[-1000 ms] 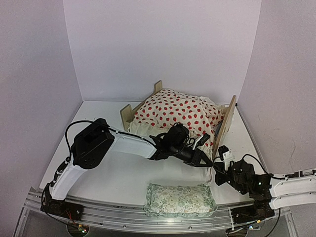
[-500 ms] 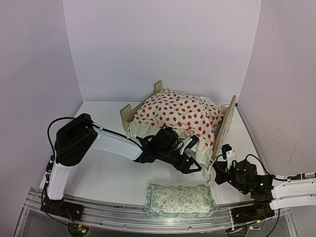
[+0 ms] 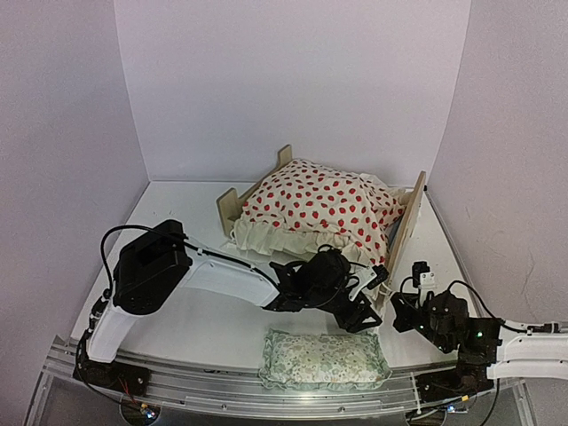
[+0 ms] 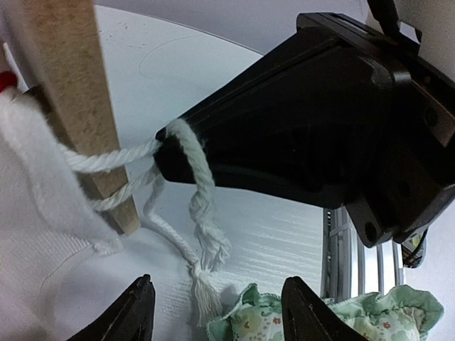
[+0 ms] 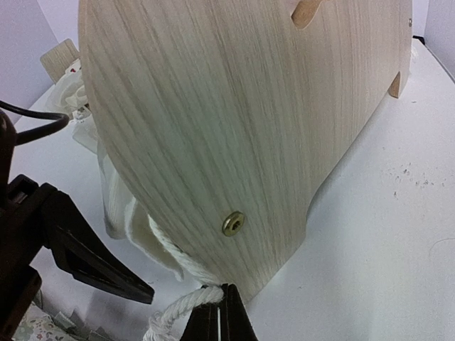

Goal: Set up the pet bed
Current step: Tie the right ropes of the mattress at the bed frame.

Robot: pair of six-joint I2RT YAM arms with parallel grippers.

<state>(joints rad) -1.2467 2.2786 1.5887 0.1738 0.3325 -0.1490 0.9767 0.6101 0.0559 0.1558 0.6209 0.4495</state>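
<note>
The pet bed [image 3: 407, 224] sits at 1 o'clock on the worktop [image 3: 191, 209], with the dotted cushion [image 3: 319, 204] on it. The right fingers [image 5: 206, 325] pinch its white cord [image 4: 195, 177]. The left fingers [image 4: 131, 316] are spread. The green pillow [image 3: 324, 358] at 6 o'clock is not on yet.

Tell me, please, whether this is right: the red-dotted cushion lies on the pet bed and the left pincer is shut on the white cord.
No: the right pincer, not the left pincer, is shut on the white cord, as the right wrist view shows. The cushion lies on the pet bed.
</note>
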